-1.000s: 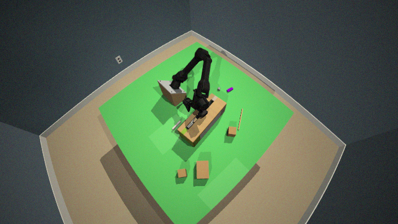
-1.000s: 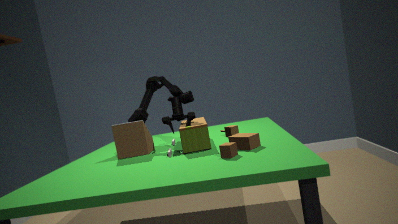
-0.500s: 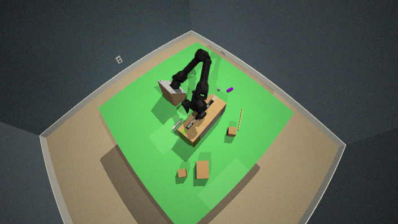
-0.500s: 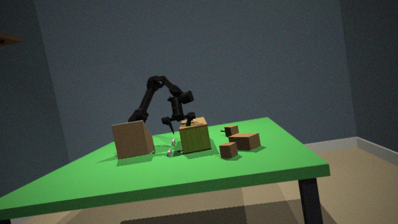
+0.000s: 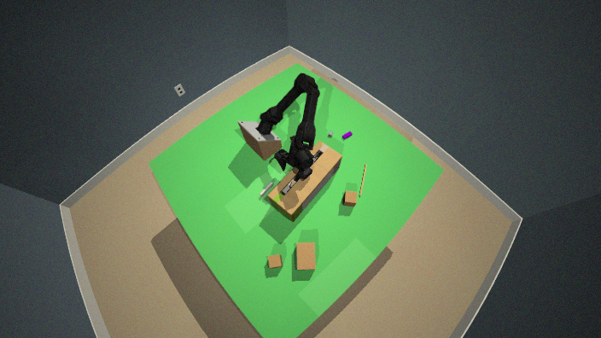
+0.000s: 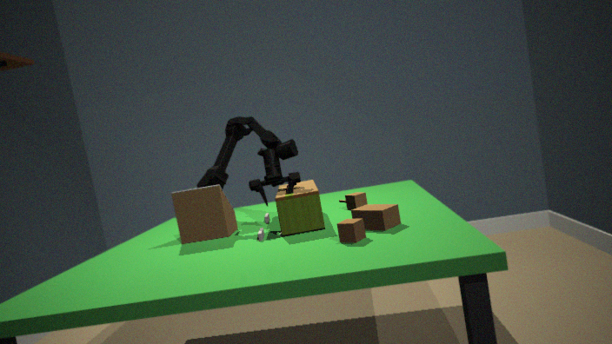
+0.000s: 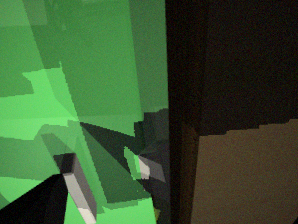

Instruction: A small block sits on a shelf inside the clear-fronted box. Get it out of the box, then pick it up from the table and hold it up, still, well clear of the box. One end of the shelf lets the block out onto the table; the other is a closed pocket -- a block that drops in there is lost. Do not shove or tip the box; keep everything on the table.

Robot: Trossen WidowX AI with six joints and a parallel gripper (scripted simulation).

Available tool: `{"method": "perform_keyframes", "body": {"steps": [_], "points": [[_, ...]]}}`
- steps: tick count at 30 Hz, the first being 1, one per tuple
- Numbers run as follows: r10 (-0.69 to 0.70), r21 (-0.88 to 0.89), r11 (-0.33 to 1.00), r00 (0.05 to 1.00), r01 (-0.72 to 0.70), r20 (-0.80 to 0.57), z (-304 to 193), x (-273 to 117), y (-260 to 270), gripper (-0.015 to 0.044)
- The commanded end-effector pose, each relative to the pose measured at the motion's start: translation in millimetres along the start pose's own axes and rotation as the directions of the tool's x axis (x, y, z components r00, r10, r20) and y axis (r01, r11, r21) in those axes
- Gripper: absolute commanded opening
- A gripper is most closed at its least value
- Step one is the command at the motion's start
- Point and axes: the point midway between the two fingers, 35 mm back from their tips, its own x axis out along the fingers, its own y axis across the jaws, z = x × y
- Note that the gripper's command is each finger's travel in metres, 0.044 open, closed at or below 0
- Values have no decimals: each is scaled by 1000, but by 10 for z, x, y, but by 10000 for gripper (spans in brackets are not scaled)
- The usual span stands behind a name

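The wooden box [image 5: 294,201] [image 6: 301,215] [image 7: 240,175] stands upright mid-table, with a long slot in its top. It fills the right of the wrist view. My gripper [image 5: 292,167] [image 6: 278,198] is open and points down over the box's edge on the robot-base side. One finger is at the box top by the slot; the other hangs outside the box, above the table. Nothing shows between the fingers. The small block and the shelf cannot be made out; the box walls and the arm hide the inside.
A grey bar [image 5: 266,189] [image 7: 81,197] lies beside the box. A wedge-shaped stand [image 5: 265,147] [image 6: 202,215] is at the arm's base. A purple cylinder [image 5: 347,135], a small grey piece [image 5: 330,134], a thin stick [image 5: 363,180] and three brown blocks, including a large one [image 5: 306,256] [image 6: 375,217], stand around.
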Motion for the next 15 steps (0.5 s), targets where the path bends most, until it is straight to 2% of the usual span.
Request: {"method": "perform_keyframes", "body": {"steps": [1, 15], "points": [[3, 5, 1000, 1000, -3, 1, -5, 4, 10, 400], [3, 5, 1000, 1000, -3, 0, -138, 52, 11, 400]]}}
